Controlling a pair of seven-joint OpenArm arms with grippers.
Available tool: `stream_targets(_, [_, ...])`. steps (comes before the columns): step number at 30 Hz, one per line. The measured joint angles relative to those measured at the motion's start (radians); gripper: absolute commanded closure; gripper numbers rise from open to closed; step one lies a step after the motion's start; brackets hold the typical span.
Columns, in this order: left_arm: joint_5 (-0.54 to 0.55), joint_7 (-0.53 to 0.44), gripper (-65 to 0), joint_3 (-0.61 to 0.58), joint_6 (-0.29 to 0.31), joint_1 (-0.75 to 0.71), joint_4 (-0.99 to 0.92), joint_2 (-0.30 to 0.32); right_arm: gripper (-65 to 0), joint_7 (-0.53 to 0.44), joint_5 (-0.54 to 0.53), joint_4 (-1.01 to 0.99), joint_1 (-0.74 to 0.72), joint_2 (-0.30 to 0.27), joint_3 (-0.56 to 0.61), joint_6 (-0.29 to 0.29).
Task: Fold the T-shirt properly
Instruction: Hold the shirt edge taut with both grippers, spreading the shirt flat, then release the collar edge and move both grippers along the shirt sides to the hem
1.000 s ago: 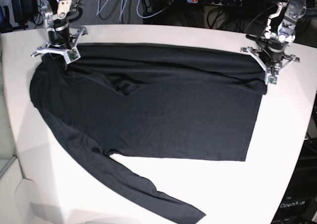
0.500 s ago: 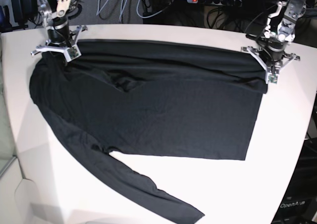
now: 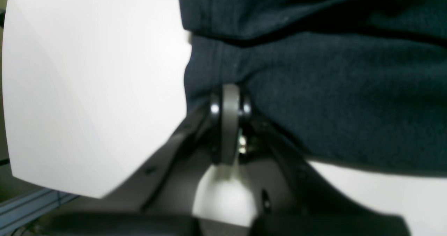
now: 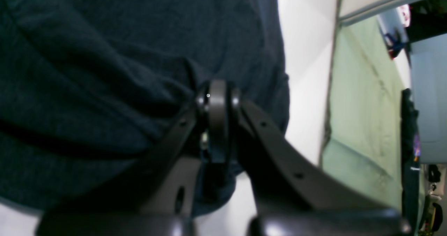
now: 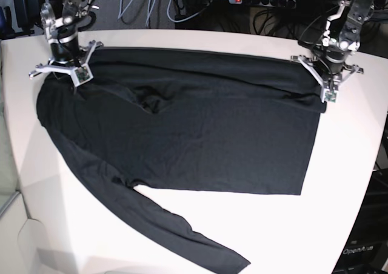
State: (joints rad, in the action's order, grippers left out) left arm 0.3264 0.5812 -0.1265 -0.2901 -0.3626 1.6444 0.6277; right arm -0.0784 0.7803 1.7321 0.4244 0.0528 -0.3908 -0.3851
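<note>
1. Nearest, at the table's (image 5: 339, 165) near edge: one long sleeve (image 5: 182, 231) of the T-shirt (image 5: 200, 140), trailing flat and unfolded from the left toward the near middle; not yet tucked in.
2. Mid-table: body of the dark charcoal T-shirt spread flat, hem side to the right, near edge straight; a small pucker left of centre toward the far side.
3. Far edge of the cloth: a band doubled over along its length, looking like a first lengthwise fold under way; second sleeve not visible, probably beneath that band.
4. Far left: right gripper (image 5: 77, 75) clamped on the shoulder end of the fold; in its wrist view, closed tips (image 4: 217, 100) buried in knit.
5. Far right: left gripper (image 5: 328, 96) pinched onto the hem corner (image 3: 206, 79); tips (image 3: 230, 100) together on fabric.
6. Judged early in the task; remaining: laying the fold down, sleeve inward, crosswise folds, smoothing.
</note>
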Motion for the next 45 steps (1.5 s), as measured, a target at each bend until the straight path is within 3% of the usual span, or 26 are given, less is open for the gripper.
stream_targets(10, [-0.001,0.015,0.0,0.132,-0.005,-0.039,0.085,0.002,0.0,0.003,0.000,0.078,-0.031,0.003,0.000,-0.003])
stream_targets(13, [0.007,0.067,0.0,0.146,-0.002,-0.045,0.114,-0.003,0.0,0.000,0.000,0.096,-0.056,0.014,0.000,-0.003])
stream_targets(22, [-0.001,0.066,0.0,0.322,-0.009,-0.029,0.241,-0.138,0.0,0.006,0.000,0.120,-0.229,0.039,-0.007,-0.003])
stream_targets(25, [-0.001,0.068,0.0,0.337,-0.013,0.018,0.242,-0.180,0.0,0.054,0.002,0.119,-0.258,0.039,-0.042,-0.008])
stream_targets(28, [0.003,0.073,0.0,0.332,-0.008,0.056,0.229,-0.180,0.0,0.132,0.005,0.117,-0.299,0.045,-0.072,-0.007])
stream_targets(34, [0.000,0.078,0.0,0.327,-0.004,0.108,0.180,-0.180,0.0,0.142,-0.002,0.114,-0.307,0.071,-0.082,-0.008])
stream_targets(35, [-0.005,0.074,0.0,0.328,0.024,0.124,0.162,-0.179,0.0,0.149,0.001,0.114,-0.307,0.080,-0.085,-0.008])
stream_targets(39, [0.000,0.066,0.0,0.332,0.239,0.191,0.099,-0.188,0.0,0.146,0.000,0.114,-0.314,0.114,-0.077,-0.008])
stream_targets(42, [-0.004,0.066,0.0,0.329,0.276,0.217,0.040,-0.192,0.0,0.143,-0.002,0.119,-0.318,0.107,-0.083,-0.006])
stream_targets(45, [-0.008,0.074,0.0,0.329,0.268,0.224,0.019,-0.192,0.0,0.171,-0.024,0.112,-0.352,0.109,-0.082,-0.010])
